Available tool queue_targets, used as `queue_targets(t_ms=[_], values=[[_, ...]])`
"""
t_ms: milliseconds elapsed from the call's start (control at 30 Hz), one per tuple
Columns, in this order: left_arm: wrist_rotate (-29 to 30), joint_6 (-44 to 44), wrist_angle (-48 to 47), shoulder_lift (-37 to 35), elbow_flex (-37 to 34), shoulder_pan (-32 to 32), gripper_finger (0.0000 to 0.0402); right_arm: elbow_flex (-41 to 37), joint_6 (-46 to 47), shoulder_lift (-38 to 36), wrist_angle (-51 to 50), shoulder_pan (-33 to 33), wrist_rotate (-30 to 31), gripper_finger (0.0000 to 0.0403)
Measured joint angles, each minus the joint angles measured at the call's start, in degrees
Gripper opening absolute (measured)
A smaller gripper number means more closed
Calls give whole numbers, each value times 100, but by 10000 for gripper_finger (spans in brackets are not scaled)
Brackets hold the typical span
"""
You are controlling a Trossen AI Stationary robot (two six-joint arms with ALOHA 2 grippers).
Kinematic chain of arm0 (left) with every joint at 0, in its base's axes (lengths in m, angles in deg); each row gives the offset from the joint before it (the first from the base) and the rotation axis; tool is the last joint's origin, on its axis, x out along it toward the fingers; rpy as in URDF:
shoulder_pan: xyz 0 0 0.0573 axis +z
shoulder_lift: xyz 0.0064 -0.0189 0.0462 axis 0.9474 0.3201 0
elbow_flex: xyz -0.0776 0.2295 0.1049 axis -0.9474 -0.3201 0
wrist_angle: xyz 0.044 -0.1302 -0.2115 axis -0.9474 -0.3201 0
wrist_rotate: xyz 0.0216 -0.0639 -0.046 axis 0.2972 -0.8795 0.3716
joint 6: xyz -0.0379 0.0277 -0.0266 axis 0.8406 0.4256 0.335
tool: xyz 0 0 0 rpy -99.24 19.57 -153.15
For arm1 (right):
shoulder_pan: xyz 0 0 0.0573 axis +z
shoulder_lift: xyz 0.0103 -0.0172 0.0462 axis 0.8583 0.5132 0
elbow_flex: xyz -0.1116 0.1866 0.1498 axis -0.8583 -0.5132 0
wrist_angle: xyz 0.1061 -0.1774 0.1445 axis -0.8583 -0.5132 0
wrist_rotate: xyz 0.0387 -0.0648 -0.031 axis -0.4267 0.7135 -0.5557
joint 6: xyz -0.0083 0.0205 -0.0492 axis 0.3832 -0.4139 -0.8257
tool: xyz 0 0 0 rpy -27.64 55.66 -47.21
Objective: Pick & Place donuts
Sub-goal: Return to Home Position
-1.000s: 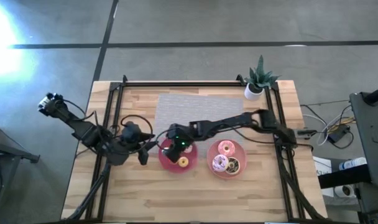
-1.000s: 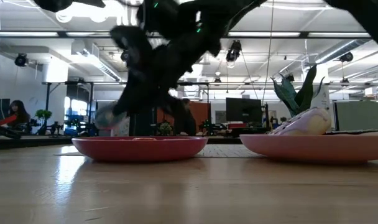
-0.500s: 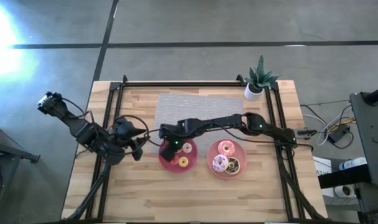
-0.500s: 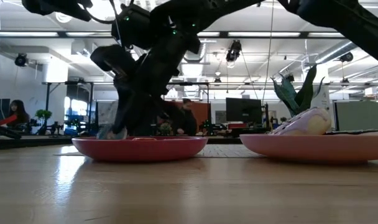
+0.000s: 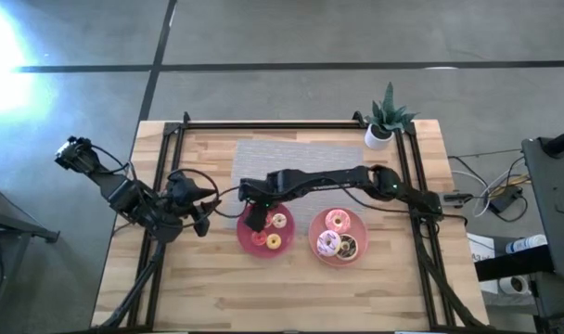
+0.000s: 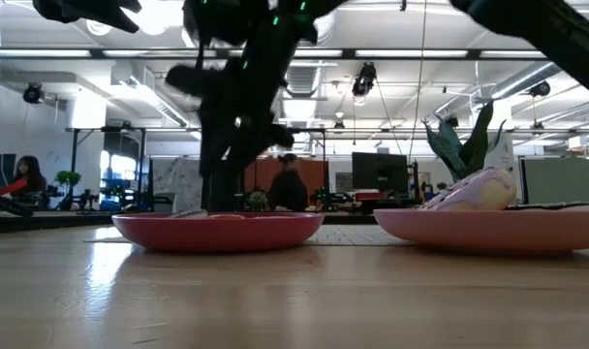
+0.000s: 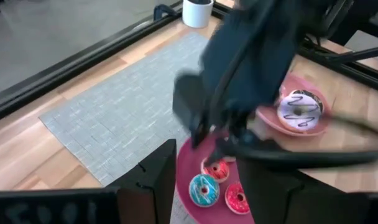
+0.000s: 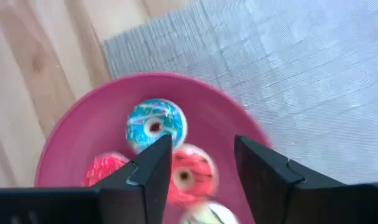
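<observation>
— Above the pink plate, the right gripper is held open, empty; the small donuts are seated beneath it (left gripper open beside)
— One could be knocked out if the arm is withdrawn low

Grey concrete floor, ceiling strip lights (open workshop)

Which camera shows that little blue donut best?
The right wrist view: the blue donut lies large, unblocked, on the pink plate. The left wrist view shows it smaller. High view: the right arm hides it; the low view shows only the plate's rim.
</observation>
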Motion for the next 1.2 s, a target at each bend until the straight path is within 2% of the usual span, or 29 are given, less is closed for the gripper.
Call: queue_targets(t_ms=[67,267,367,467,533,600,700,833,900,967,1067,1200], values=[[-66,18,2,19,0,-1,139,-10,-337,-214,-171,33,226,169],[-184,80,10,21,0,-1,139,-585,-1429,-998,-222,235,273,169],[-257,106,17,19,0,3,139,-1351,-1612,-1691,-56,373,267,160],[-251,121,21,25,0,8,139,-2609,-1582,-2522,493,501,288,148],[-167,120,23,27,-1,10,139,-3539,-1415,-3179,937,604,471,140],[6,88,3,27,-9,14,139,-4367,-1185,-3928,1231,720,909,132],[393,-211,-166,27,-9,14,139,-5303,-810,-4974,1153,883,1639,121],[493,-571,-145,21,-9,14,139,-6023,-98,-6225,1009,974,1857,112],[338,-157,-2,23,-9,14,139,-6281,833,-6875,1054,1028,1905,108],[241,106,153,32,-9,14,139,-6565,1346,-7411,1129,1082,1938,105],[221,-569,677,60,-9,26,139,-7114,866,-8082,1915,1226,1935,102],[-84,-1682,1865,-46,-122,126,139,-8198,18,-8882,4109,1273,1364,97]])
